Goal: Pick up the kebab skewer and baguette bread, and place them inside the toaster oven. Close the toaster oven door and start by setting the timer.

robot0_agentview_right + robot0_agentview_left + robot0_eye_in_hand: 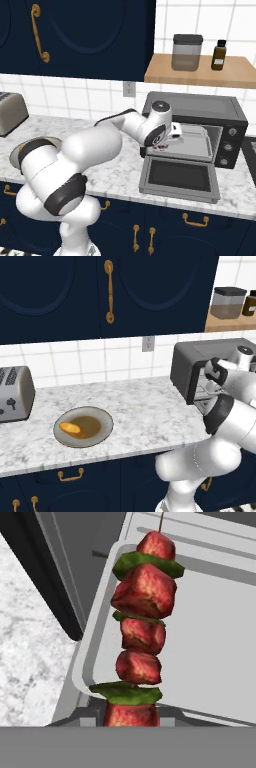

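Observation:
The kebab skewer, with red meat chunks and green pepper slices, rises from the bottom of the hand view, held over the pale metal tray. My gripper is shut on it at the mouth of the toaster oven. The toaster oven door lies dropped open, flat in front of the oven. The baguette bread rests on a grey plate on the counter, well left of the oven.
A silver two-slot toaster stands at the counter's left end. Above the oven, a wooden shelf carries a jar and a dark bottle. Marble counter stretches between plate and oven.

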Available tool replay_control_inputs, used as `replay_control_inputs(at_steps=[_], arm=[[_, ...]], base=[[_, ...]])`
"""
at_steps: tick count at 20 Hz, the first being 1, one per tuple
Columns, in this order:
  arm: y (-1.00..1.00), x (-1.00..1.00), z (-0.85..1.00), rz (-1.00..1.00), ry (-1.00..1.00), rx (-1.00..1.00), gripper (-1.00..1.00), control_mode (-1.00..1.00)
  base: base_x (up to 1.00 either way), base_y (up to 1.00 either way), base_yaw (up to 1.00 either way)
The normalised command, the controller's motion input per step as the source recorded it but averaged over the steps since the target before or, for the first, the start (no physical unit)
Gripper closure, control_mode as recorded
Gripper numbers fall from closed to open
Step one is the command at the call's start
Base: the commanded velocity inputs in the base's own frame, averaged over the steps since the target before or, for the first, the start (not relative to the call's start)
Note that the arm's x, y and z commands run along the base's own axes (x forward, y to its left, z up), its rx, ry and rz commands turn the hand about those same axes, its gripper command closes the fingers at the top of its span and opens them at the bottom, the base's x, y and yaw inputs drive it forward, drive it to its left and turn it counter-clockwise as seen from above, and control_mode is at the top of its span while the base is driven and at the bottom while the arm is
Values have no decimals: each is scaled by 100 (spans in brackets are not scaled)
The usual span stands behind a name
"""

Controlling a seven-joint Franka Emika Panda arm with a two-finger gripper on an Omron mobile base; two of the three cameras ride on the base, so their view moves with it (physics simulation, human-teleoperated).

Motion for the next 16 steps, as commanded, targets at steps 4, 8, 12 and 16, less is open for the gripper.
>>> replay_control_inputs(at_steps=[4, 8, 12, 16], arm=[[-20, 14, -15, 0, 0, 5, 100, -100], [-25, 23, -3, -2, 0, 3, 100, -100], [-14, 31, -6, -3, 0, 4, 100, -100], [-3, 2, -8, -4, -1, 3, 100, -100]], base=[[0, 0, 0], [0, 0, 0], [0, 0, 0], [0, 0, 0]])
